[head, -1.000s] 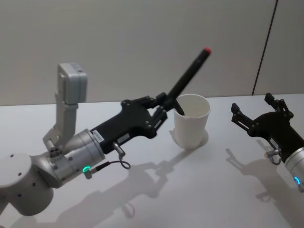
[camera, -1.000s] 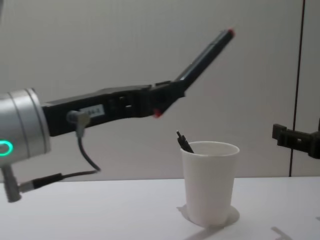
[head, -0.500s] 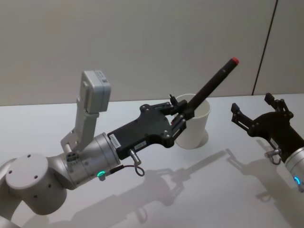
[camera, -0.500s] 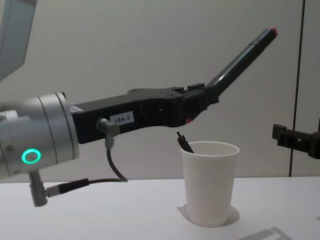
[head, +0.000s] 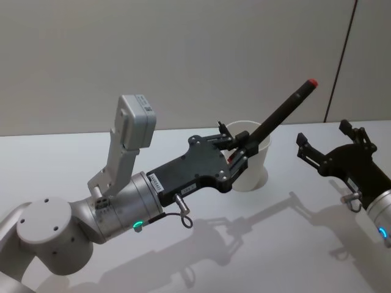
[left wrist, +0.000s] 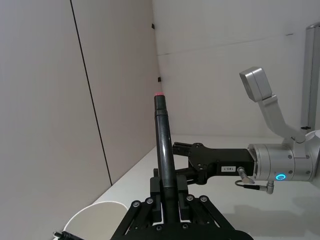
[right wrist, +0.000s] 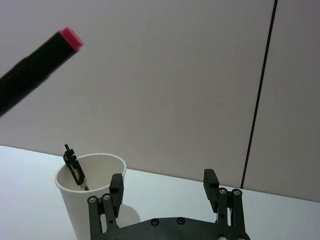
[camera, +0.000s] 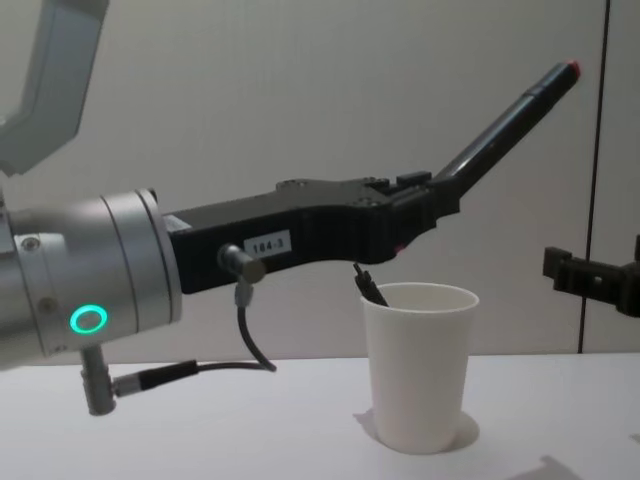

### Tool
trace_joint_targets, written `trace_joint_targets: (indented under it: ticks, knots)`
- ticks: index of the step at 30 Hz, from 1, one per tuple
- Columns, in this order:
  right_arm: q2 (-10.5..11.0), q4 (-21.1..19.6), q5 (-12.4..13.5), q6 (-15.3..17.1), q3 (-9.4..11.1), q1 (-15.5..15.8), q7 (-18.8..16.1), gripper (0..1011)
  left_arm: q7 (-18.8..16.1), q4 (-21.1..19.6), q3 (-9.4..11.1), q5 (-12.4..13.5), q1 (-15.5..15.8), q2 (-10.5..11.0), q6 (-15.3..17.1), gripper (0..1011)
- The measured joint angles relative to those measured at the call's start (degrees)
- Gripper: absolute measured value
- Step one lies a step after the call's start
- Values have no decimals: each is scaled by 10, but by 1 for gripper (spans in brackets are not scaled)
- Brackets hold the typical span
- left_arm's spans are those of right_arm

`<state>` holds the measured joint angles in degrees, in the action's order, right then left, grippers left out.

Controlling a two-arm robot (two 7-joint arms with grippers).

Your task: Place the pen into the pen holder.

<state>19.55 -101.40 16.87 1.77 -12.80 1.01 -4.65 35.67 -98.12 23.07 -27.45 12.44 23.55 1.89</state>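
Here, over the white tabletop (head: 201, 256), my left gripper (head: 243, 151) hung just above the pen holder (camera: 418, 370), jaws clamped on the lower end of the pen (head: 284, 113), which slanted up and right, red cap high. My right gripper (head: 325, 135) sat parked to the right, jaws apart. I judged I should swing the pen nearer upright, centre its lower end over the mouth, miss the black pen (camera: 368, 285) leaning at the left rim, and lower before letting go.

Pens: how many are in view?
2. One red-tipped black pen is tilted above the white cup, clamped in the left end effector. A second black pen stands inside the cup, its top above the rim. Others may be hidden inside. Right end effector: open, idle.
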Motion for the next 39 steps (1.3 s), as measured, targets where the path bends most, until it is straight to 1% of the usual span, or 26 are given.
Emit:
trace_joint_targets:
  ticks: [5,9,10,15,17,19,20,23,24,26,27,29,30,31,33,34,36,37,39]
  knots:
    - [6,-7,14,-3,3,6,-16,1001,0,1,1,4,1,-1,-1,181]
    - [17,-19,40,-6,9,15,-38,1001,1,1,2,6,1,-2,-2,181]
    - [21,-23,51,-7,11,19,-46,1001,1,1,2,6,1,-2,-2,180]
    - [32,-36,84,-7,18,29,-66,1001,1,2,3,8,2,-3,-2,181]
    - [41,-46,113,-5,24,38,-81,1001,1,2,3,8,2,-3,-2,182]
    - [46,-51,130,-3,27,42,-90,1001,1,2,3,9,2,-3,-3,181]
    - [50,-55,146,0,30,46,-98,1001,1,2,3,9,2,-3,-3,181]
    - [57,-63,173,4,34,52,-111,1001,1,2,3,9,2,-3,-3,180]
    - [61,-67,190,7,37,56,-119,1001,1,2,3,9,2,-3,-3,181]
    - [65,-71,207,10,40,59,-126,1001,1,2,3,9,2,-3,-3,181]
    - [70,-76,227,14,44,63,-135,1002,1,2,4,10,2,-3,-3,180]
    - [74,-79,240,17,46,66,-141,1001,1,2,4,10,2,-3,-3,181]
    - [75,-81,252,20,48,67,-145,1001,1,2,4,10,2,-4,-3,181]
    - [79,-84,268,23,51,70,-152,1001,1,2,4,10,2,-4,-3,181]
    - [83,-87,287,27,53,73,-159,1001,1,2,4,10,2,-4,-3,181]
    - [85,-90,304,30,56,74,-165,1001,1,2,4,10,2,-4,-3,181]
    - [87,-92,320,33,57,76,-170,1001,1,2,4,10,2,-4,-3,180]
    - [89,-95,338,36,60,77,-176,1001,1,2,4,10,2,-4,-3,182]
    - [90,-97,356,40,61,78,-180,1001,1,2,4,10,2,-4,-3,181]
